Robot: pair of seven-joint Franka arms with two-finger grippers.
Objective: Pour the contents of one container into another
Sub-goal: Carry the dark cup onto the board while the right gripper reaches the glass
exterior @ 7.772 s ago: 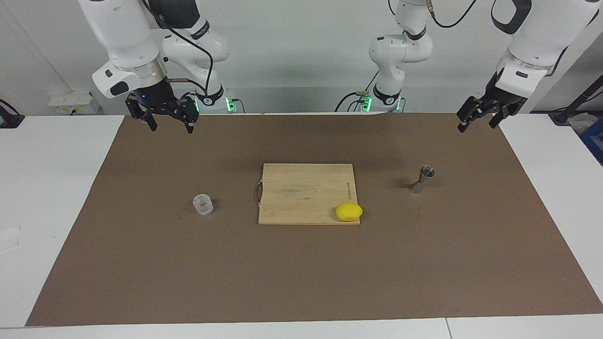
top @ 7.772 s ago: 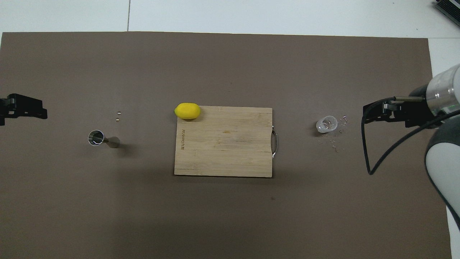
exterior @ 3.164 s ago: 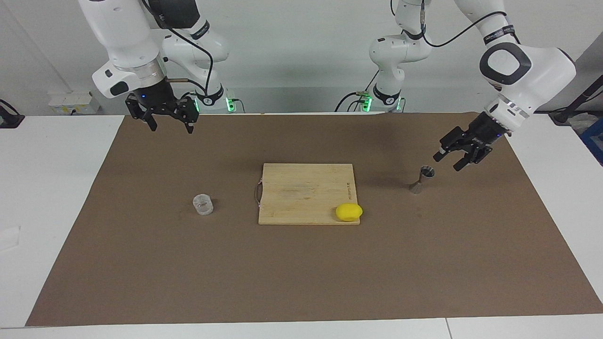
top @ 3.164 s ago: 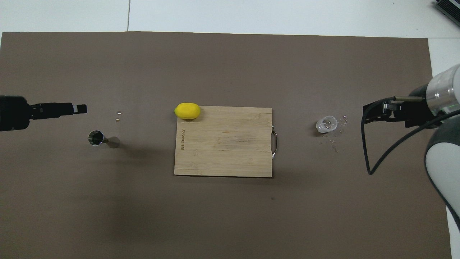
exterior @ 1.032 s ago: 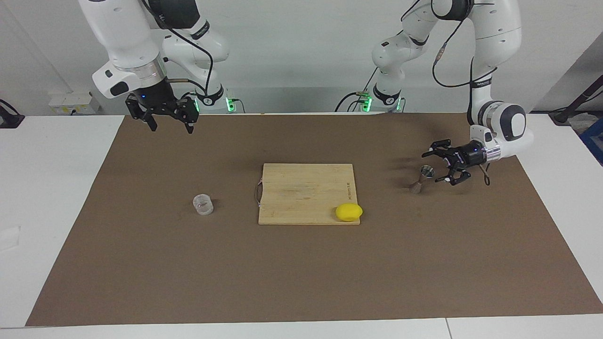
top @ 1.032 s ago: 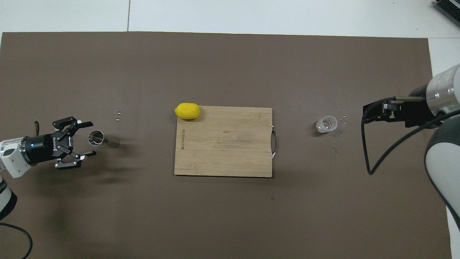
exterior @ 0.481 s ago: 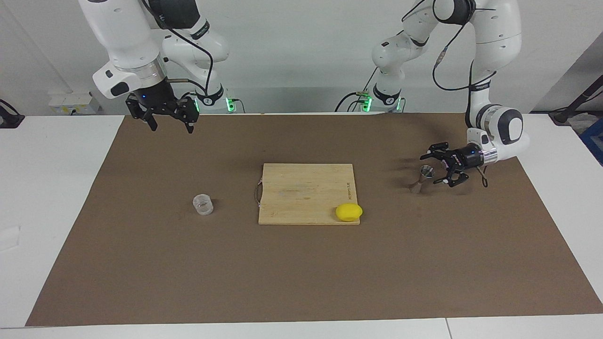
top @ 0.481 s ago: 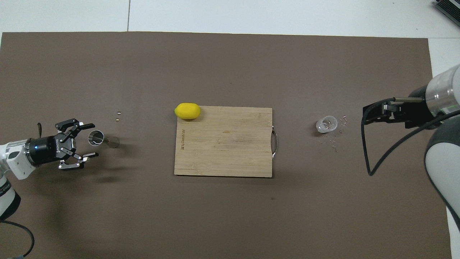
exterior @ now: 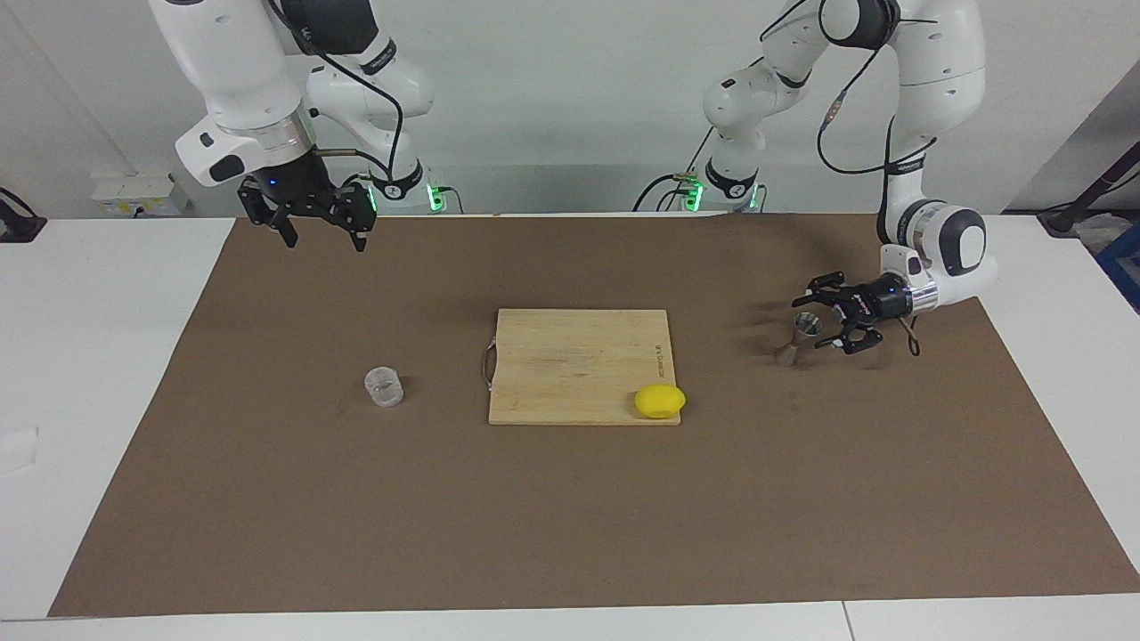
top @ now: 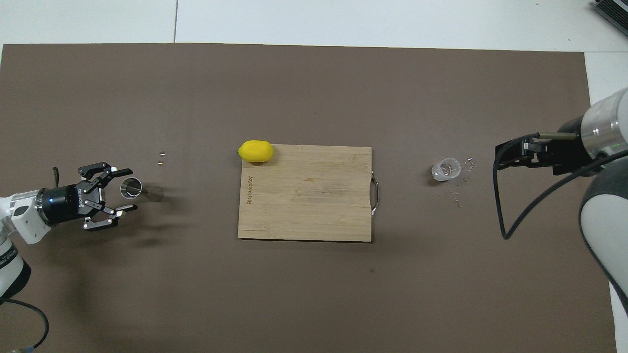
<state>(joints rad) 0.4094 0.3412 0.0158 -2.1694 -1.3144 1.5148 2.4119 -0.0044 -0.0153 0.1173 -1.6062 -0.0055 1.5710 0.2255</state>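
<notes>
The small clear cup (exterior: 384, 387) (top: 446, 169) stands upright on the brown mat toward the right arm's end. At the left arm's end stands the steel jigger (exterior: 799, 338) (top: 131, 188). My left gripper (exterior: 818, 316) (top: 128, 190) lies low and level beside it. Its jaws are open and straddle the jigger's upper cone, with a gap showing on each side. My right gripper (exterior: 324, 242) (top: 505, 154) waits open in the air over the mat's edge at the right arm's end, holding nothing.
A wooden cutting board (exterior: 579, 365) (top: 304, 196) lies mid-table between cup and jigger. A yellow lemon (exterior: 660, 401) (top: 255, 151) rests at its corner. Small scattered bits (top: 458, 196) lie beside the cup, and two specks (top: 161, 158) lie near the jigger.
The left gripper has crept a little closer over the jigger and its jaws have narrowed around the upper cone. The right arm, cup and jigger have not moved.
</notes>
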